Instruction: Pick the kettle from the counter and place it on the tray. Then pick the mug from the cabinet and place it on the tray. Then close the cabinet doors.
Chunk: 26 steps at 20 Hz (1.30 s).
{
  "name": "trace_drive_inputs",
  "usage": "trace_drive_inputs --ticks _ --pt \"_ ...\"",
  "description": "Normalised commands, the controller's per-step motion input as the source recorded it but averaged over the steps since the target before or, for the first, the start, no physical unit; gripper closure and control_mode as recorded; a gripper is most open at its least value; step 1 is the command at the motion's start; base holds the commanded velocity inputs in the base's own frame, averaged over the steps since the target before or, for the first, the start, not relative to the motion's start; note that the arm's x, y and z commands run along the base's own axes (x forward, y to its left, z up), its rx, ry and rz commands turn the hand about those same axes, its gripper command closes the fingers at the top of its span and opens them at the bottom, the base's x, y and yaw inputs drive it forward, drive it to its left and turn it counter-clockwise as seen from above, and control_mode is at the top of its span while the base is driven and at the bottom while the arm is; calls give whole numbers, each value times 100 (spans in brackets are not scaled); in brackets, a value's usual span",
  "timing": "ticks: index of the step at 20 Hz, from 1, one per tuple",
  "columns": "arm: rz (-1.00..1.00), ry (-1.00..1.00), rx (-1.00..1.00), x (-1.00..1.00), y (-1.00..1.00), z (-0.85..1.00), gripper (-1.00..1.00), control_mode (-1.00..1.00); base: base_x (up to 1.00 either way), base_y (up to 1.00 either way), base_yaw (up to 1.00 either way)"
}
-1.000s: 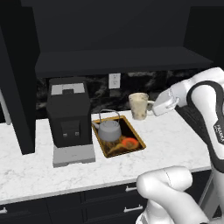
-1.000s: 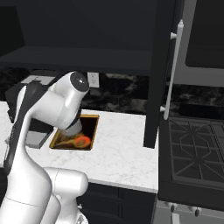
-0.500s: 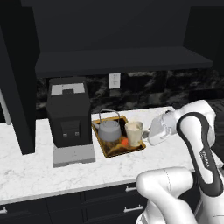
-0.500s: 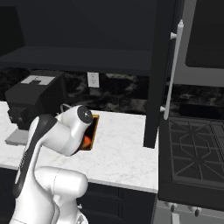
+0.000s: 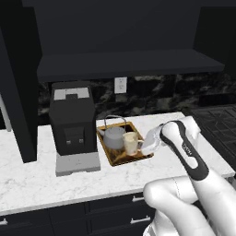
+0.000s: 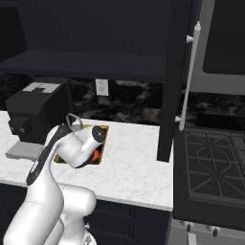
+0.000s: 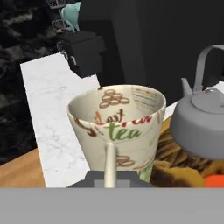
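The mug (image 7: 117, 131) is a small, rigid, cream-coloured vessel printed with brown rings and the word "tea". It is judged light, hard and breakable, with a smooth glazed wall that offers little friction. The handle is the preferred hold. In the hand view it appears as a thin pale strip running down from the mug's near wall into the dark finger tips, and the gripper (image 7: 110, 179) is closed on it. A pinch on so narrow a handle lets the mug swing, so release should follow only once the base is judged seated.

In the left base view the mug (image 5: 131, 143) is over the tray (image 5: 138, 157), just beside the kettle (image 5: 114, 137), which already stands on the tray. The kettle is metal and stiff, with a thin arched wire handle.

Whether the mug's base touches the tray floor cannot be determined: the bottom of the mug is cut off in the hand view and is too small to resolve in the left base view. In the right base view the arm covers most of the tray (image 6: 102, 129), the mug and the kettle body. The cabinet (image 5: 124, 32) interior is dark and its detail is not legible. One cabinet door (image 6: 176, 76) stands open, edge-on, beside the stove (image 6: 213, 167). The coffee machine (image 5: 73, 120) stands on the counter (image 5: 37, 179), close beside the tray.
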Motion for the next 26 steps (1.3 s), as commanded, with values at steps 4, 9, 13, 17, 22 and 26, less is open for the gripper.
trace_drive_inputs --ticks 4,9,13,17,22,26 --pt "21 14 0 100 -2 -57 100 -100 0 0 0" --pt "21 21 0 80 0 -49 100 -100 0 0 0" --pt "18 0 3 74 0 -43 100 -100 0 0 0" --pt "13 -7 4 53 0 -34 100 -100 0 0 0" --pt "10 0 2 32 5 -42 100 -100 0 0 0" --pt "7 0 0 -2 5 -27 100 -100 0 0 0"
